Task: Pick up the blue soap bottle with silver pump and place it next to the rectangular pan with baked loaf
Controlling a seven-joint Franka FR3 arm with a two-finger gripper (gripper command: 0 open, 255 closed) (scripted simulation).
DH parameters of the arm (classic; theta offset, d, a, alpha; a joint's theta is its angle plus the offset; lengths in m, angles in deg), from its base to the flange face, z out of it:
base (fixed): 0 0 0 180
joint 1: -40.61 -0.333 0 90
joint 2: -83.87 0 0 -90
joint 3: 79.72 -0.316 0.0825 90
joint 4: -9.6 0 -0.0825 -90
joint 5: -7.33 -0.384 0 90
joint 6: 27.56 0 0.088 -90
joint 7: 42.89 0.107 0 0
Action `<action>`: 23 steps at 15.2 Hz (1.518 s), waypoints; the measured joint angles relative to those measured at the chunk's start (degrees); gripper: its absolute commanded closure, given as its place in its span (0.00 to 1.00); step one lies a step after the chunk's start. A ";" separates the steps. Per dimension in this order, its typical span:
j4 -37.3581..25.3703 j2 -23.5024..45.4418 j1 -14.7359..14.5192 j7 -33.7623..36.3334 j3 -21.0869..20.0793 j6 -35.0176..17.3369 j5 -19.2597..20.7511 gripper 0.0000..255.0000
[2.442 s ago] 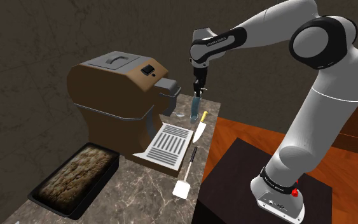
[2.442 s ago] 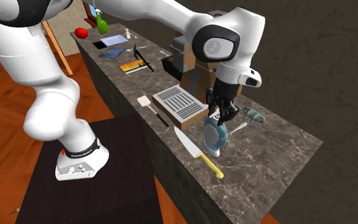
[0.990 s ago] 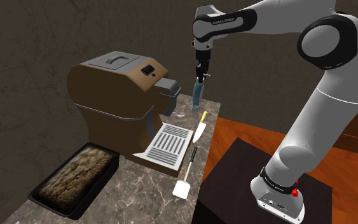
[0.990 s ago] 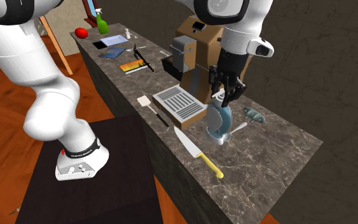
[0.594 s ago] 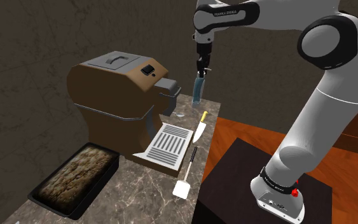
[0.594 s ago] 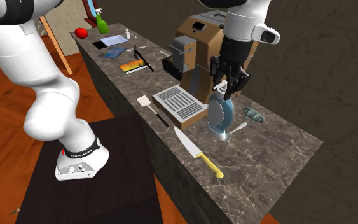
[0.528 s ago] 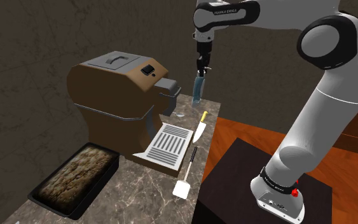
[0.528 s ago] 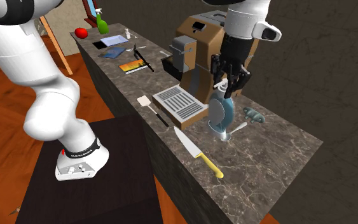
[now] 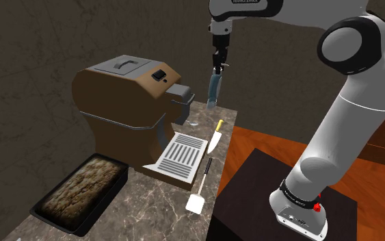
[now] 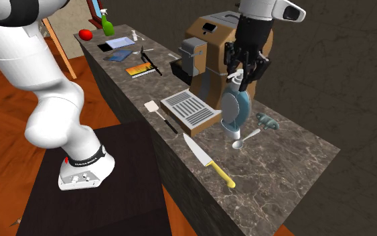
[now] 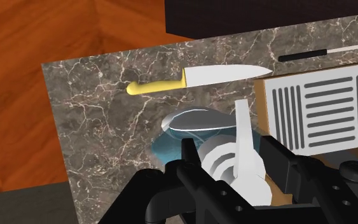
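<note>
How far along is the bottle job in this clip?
Done: the tool is shut on the bottle at its pump, and the bottle hangs above the counter near the knife. In hand: the bottle is in the air, far from the pan. Left: carrying it past the coffee machine to the counter's other end and setting it beside the pan.

arm [image 9: 353,130]: white, dark joints | hand [image 10: 242,77]: black (2 fingers)

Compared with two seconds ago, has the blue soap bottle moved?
Yes. The soap bottle, clasped by the gripper, has risen off the marble counter, higher against the brown machine.
</note>
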 measured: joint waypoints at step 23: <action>-30.12 8.85 0.81 -2.16 0.48 21.27 -1.04 1.00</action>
